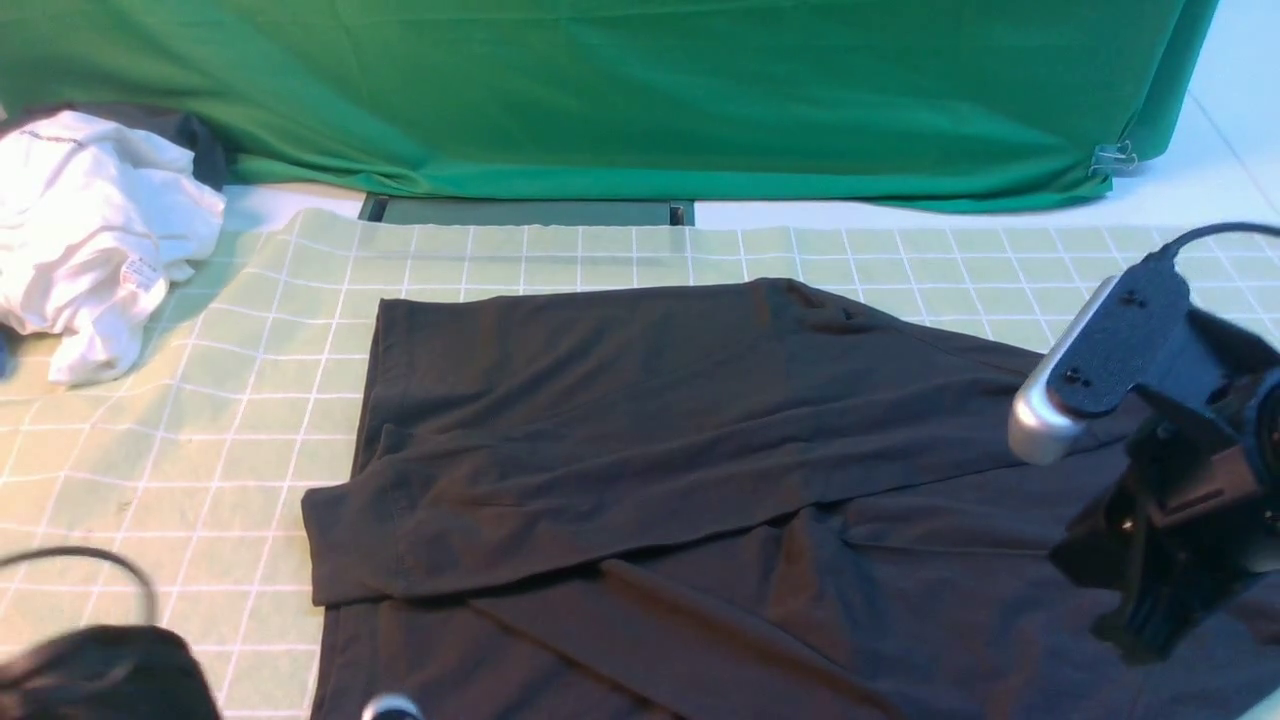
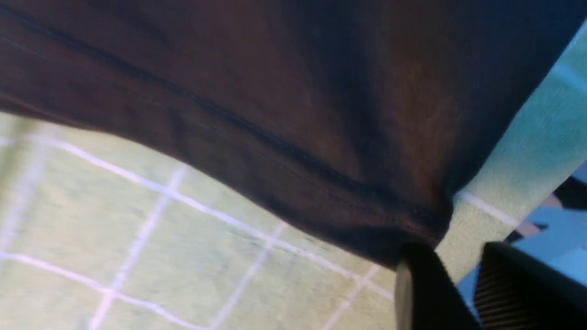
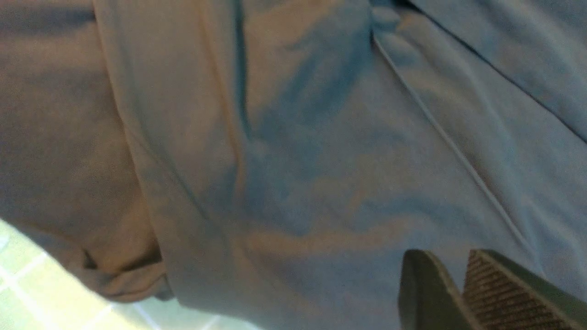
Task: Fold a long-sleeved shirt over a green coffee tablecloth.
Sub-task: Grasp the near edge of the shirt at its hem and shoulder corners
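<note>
The left gripper [image 2: 454, 263] stands with its jaws parted and nothing between them, one fingertip [image 2: 415, 261] at the hemmed corner of the long-sleeved shirt [image 1: 650, 430]; the blurred wrist view leaves it unclear whether the two actually touch. The right gripper [image 3: 447, 263] hangs well above the shirt's right side, its jaws only a narrow slit apart and apparently holding no fabric. The dark shirt lies spread across the middle and near part of the green coffee tablecloth [image 1: 200, 450], with one panel already folded over its upper half and a sleeve lying diagonally across the near part. The likely trouble is at the left corner, which sits close to the tablecloth's near edge: a pinch made too deep could take the gridded cloth along with the hem and drag both. On the right, stacked layers and ridges could let the jaws lift only the top ply, skewing the fold. A crumpled white garment [image 1: 90, 220] rests at the far left, well apart from the shirt, before a deep-green backdrop [image 1: 600, 90]; neither blocks either arm.
</note>
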